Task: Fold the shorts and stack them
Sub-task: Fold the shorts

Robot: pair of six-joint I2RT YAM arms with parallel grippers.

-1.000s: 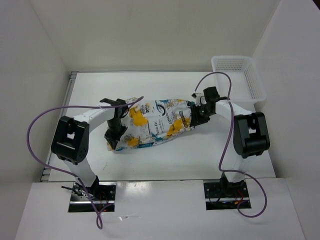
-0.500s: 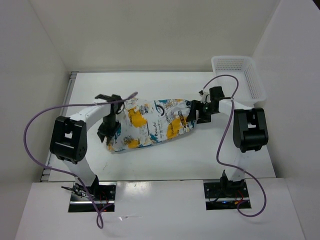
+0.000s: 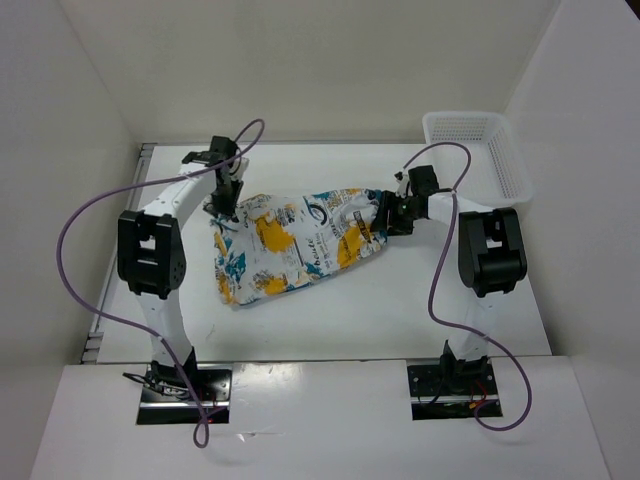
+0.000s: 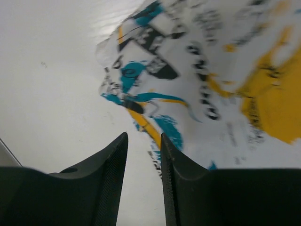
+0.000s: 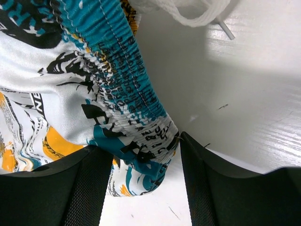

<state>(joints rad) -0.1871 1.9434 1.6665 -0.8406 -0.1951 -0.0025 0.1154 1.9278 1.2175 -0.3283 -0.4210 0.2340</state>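
Note:
The shorts (image 3: 290, 245), white with a teal, yellow-orange and black print, lie spread across the middle of the table. My left gripper (image 3: 223, 207) is at their far left corner. In the left wrist view the left gripper (image 4: 143, 136) is slightly open over bare table, and the shorts' edge (image 4: 225, 70) runs beside its right finger. My right gripper (image 3: 391, 215) is at the waistband on the right. In the right wrist view the right gripper (image 5: 146, 141) is partly open around the bunched elastic waistband (image 5: 122, 94).
A white perforated basket (image 3: 478, 150) stands at the far right corner. White walls enclose the table on three sides. A white drawstring (image 5: 197, 14) trails from the waistband. Purple cables loop over both arms.
My left arm has swung away to the far side. The shorts now lie flatter. My right gripper has shifted slightly back.

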